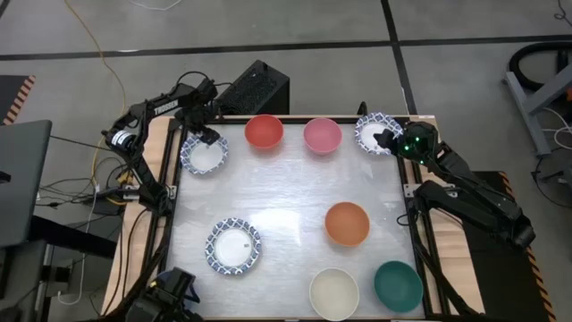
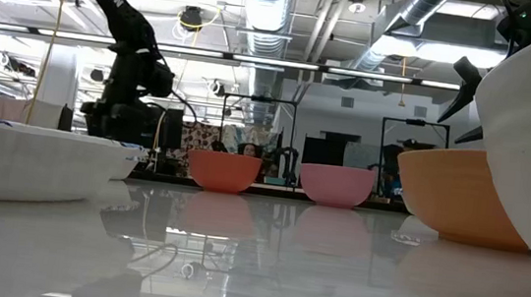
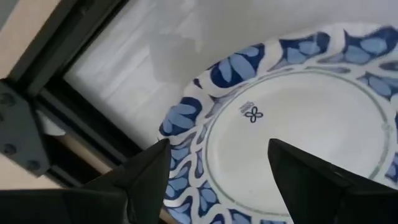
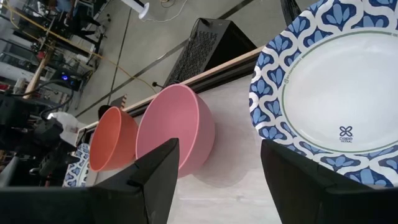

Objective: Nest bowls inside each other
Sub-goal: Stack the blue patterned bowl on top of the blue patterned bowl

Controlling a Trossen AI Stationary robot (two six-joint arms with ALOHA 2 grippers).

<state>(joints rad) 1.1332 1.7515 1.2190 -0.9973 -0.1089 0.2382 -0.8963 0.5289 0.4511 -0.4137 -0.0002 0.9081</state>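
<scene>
Blue-rimmed bowl [image 3: 292, 124] lies right beneath my left jaws [image 3: 217, 168], which gape wide, holding nothing. Across the surface [image 1: 286, 192], my right jaws [image 4: 217, 174] stand equally wide over another patterned bowl [image 4: 329, 93], beside the pink bowl [image 4: 174, 127].

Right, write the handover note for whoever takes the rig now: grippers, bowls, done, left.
Left gripper: open, over the patterned bowl at the far left, empty.
Right gripper: open, over the patterned bowl at the far right, empty.
Far row between them: red bowl, pink bowl.
Nearer: third patterned bowl, orange bowl, cream bowl, teal bowl.
Done: nothing visibly nested.
Left: all stacking.
</scene>
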